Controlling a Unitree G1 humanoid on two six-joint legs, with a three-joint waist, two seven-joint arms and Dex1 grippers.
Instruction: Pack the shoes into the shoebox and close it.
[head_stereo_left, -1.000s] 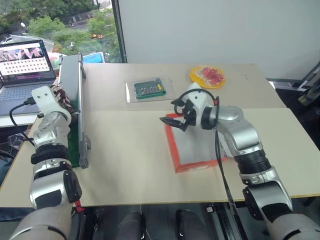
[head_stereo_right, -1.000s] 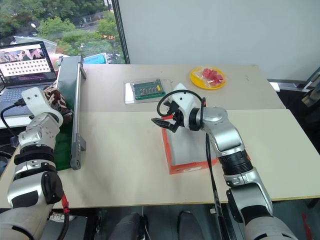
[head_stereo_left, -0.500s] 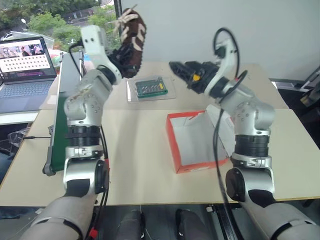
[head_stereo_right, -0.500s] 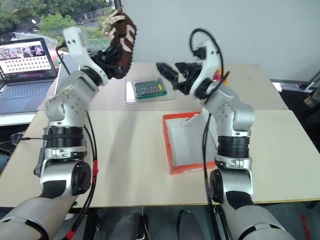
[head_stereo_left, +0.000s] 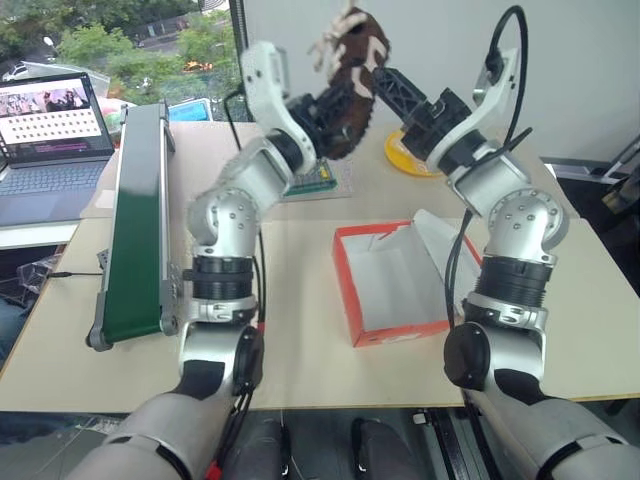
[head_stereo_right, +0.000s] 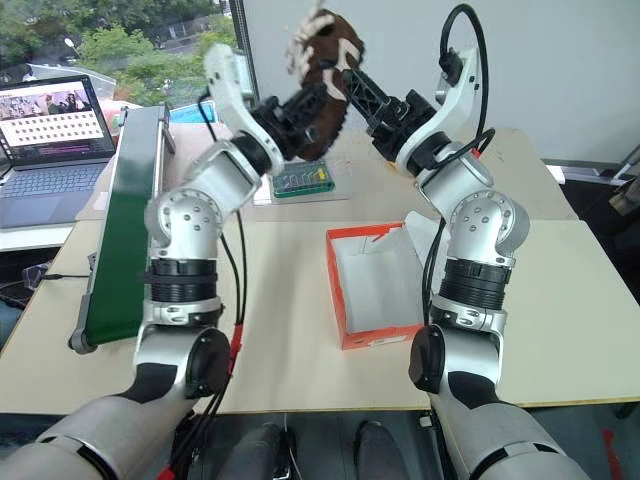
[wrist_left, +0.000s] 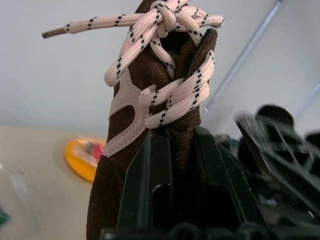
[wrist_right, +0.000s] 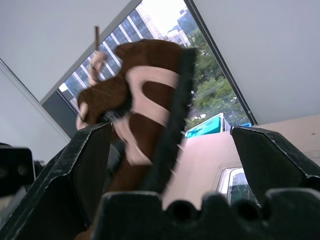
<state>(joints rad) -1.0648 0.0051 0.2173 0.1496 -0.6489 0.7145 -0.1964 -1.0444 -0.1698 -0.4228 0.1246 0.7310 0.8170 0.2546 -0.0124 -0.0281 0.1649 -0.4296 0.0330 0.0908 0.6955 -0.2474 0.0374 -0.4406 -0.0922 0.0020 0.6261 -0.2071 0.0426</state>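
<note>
Above the open shoebox (head_stereo_left: 390, 285), the left claw (head_stereo_left: 322, 108) is clenching a brown shoe (head_stereo_left: 355, 70), presenting it for transfer to the spread, empty right claw (head_stereo_left: 392, 88).

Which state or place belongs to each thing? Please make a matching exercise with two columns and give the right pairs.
Things:
1. brown shoe
2. shoebox
3. right pincer
4. yellow plate

States or places:
A. open, standing on the table between the two arms
B. at the far side of the table, partly behind the right arm
C. held up in the air by the left pincer
D. open, close beside the raised shoe

Pairs: 1-C, 2-A, 3-D, 4-B
</note>
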